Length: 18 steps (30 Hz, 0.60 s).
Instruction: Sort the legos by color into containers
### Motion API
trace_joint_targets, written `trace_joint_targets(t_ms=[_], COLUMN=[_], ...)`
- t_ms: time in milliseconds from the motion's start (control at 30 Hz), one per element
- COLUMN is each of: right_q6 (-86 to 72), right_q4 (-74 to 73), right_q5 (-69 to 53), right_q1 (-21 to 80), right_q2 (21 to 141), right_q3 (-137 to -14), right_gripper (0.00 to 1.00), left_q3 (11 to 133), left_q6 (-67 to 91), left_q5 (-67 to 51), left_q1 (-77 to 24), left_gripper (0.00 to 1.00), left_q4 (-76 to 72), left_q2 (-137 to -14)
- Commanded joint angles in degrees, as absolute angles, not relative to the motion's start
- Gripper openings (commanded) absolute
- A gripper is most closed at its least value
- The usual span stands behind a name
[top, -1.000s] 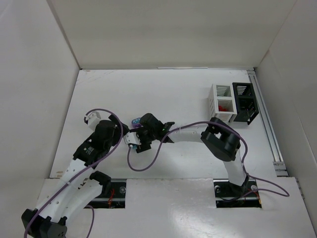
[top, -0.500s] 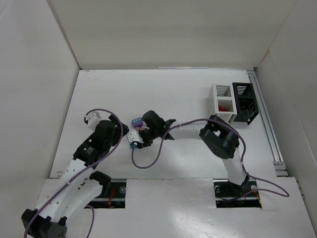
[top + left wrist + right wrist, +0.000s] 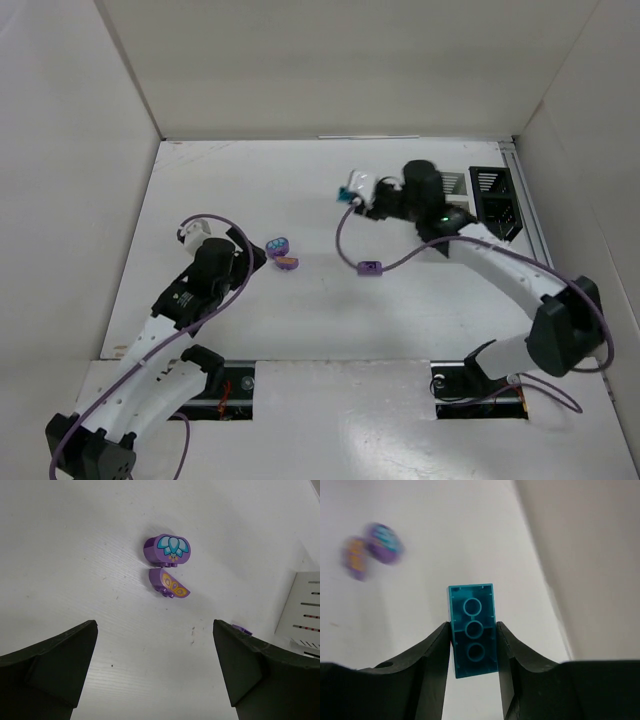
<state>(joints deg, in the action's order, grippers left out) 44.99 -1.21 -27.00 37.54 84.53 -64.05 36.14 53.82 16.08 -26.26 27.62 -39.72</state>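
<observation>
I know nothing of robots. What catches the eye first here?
The right gripper pinches a teal lego brick by its long sides, over the far middle of the table. Before the open left gripper lie a purple piece with a teal print and a purple piece with orange marks, nearly touching.

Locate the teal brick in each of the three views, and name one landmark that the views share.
Top external: teal brick in the upper middle, held at the tip of the right gripper.
Left wrist: not in it.
Right wrist: centre, clamped between the fingers.
Shared landmark: the purple pair, left of centre from the top, upper middle in the left wrist view, blurred at upper left in the right wrist view.
</observation>
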Motion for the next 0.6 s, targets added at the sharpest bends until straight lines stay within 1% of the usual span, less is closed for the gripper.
trace_joint_targets(t_ms=[0,33,67,133,167,200,300,467,567], right_q6=[41.3,40.8,40.8,36.9,35.3,33.9,33.0,33.0,33.0], right_q4=[-4.0,-5.5,-8.6,-11.1,-12.0,-13.3,-15.5,-19.0,-20.3], right_q5=[-18.5,-13.2,-10.8,-5.0,1.3,2.9,2.4,4.2,4.1], right_q1=[26.3,23.4,17.9,12.8,10.4,5.8,-0.2,-4.5,-6.4], right_q2=[76.8,75.7,74.7,74.2,74.2,74.2,78.8,88.4,91.7], right_q3=[-62.3,-63.2,-63.9,-66.6,-67.4,-68.0,-72.3,-81.5,-83.5], right_gripper=[0.26,0.27,0.28,0.3,0.3,0.3,0.3,0.3,0.3], left_q3=[37.4,37.4,37.4,37.4,37.4,38.0,38.7,41.8,43.0], left_q6=[50.8,50.8,50.8,49.3,49.3,49.3,47.9,46.1,45.6], left_q5=[14.8,14.8,14.2,13.5,13.5,13.5,13.5,13.5,12.9], left_q1=[-26.5,-26.5,-26.5,-26.5,-26.0,-26.0,-26.0,-26.0,-26.0], left_gripper=[0.99,0.99,0.99,0.99,0.99,0.99,0.99,0.99,0.99], left_q4=[23.1,21.8,21.2,20.0,19.2,18.6,17.2,16.7,16.1], left_q2=[-41.7,-42.8,-43.3,-44.4,-45.3,-45.4,-48.2,-52.6,-55.9])
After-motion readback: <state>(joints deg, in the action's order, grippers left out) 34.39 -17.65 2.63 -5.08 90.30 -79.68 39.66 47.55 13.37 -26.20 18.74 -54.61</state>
